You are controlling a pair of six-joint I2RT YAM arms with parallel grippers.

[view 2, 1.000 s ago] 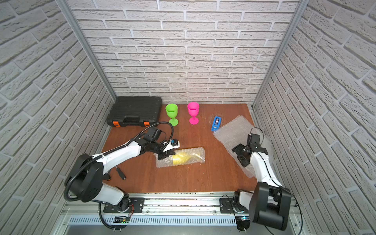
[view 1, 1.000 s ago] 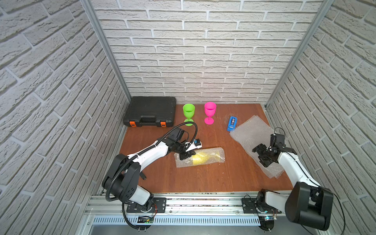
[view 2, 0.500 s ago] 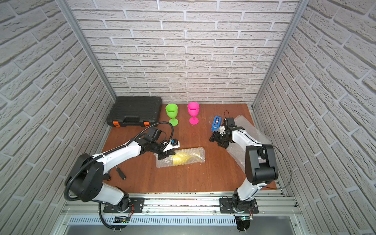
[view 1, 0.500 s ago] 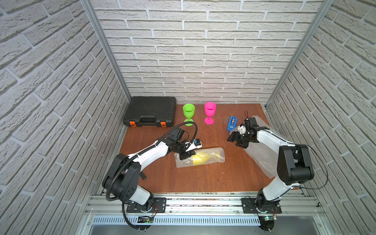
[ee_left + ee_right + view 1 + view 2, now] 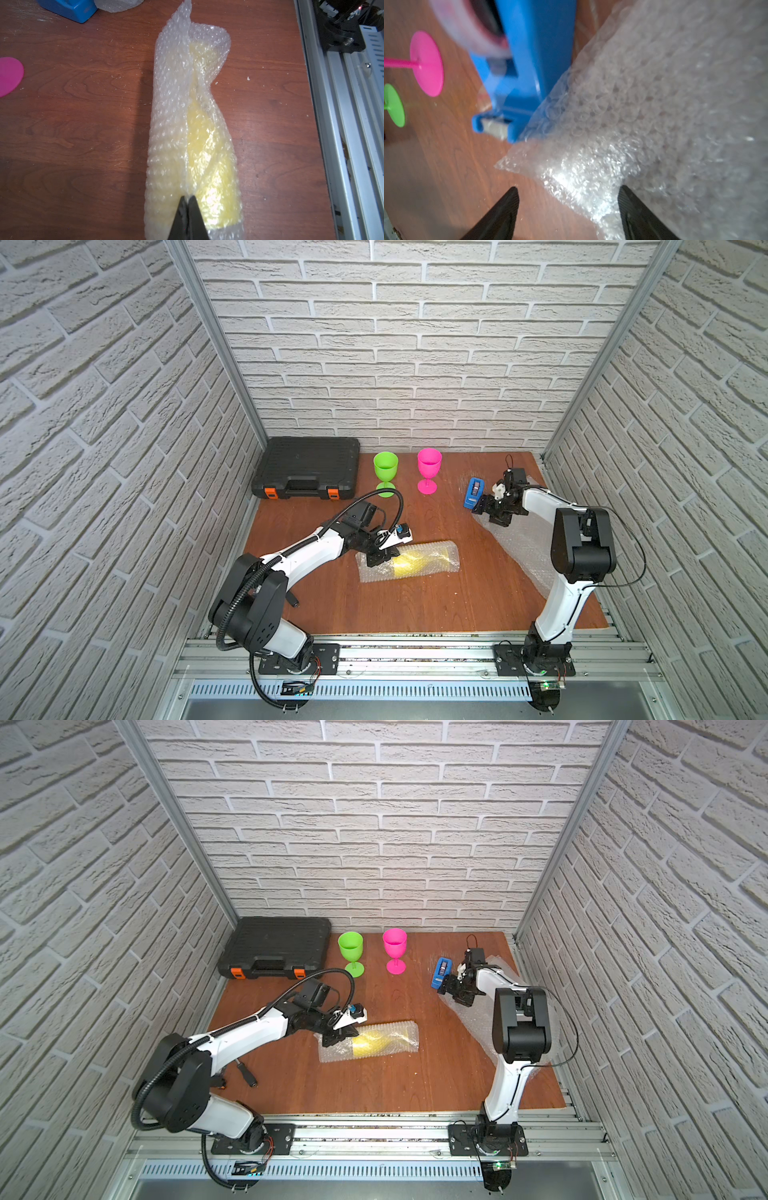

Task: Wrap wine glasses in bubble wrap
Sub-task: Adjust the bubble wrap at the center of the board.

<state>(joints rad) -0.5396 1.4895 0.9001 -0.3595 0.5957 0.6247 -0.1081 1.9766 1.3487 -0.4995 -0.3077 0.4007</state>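
Observation:
A yellow wine glass (image 5: 415, 563) lies on its side mid-table, rolled in bubble wrap (image 5: 451, 558). My left gripper (image 5: 380, 558) is shut on the wrap's seam at one end of the roll; in the left wrist view its jaws (image 5: 188, 198) pinch the film over the yellow glass (image 5: 207, 145). The green wine glass (image 5: 385, 472) and the pink wine glass (image 5: 429, 470) stand upright at the back. My right gripper (image 5: 489, 515) is open over the far corner of a loose bubble wrap sheet (image 5: 525, 549). That corner (image 5: 571, 176) lies between its fingers, untouched.
A blue tape dispenser (image 5: 473, 491) stands right next to the right gripper and the sheet's corner. A black tool case (image 5: 307, 468) sits at the back left. A small dark stick (image 5: 293, 600) lies near the left arm's base. Brick walls close three sides.
My right arm has swung from the near right part of the loose sheet to its far corner beside the tape dispenser, jaws still open. The left arm and the wrapped yellow glass have not moved.

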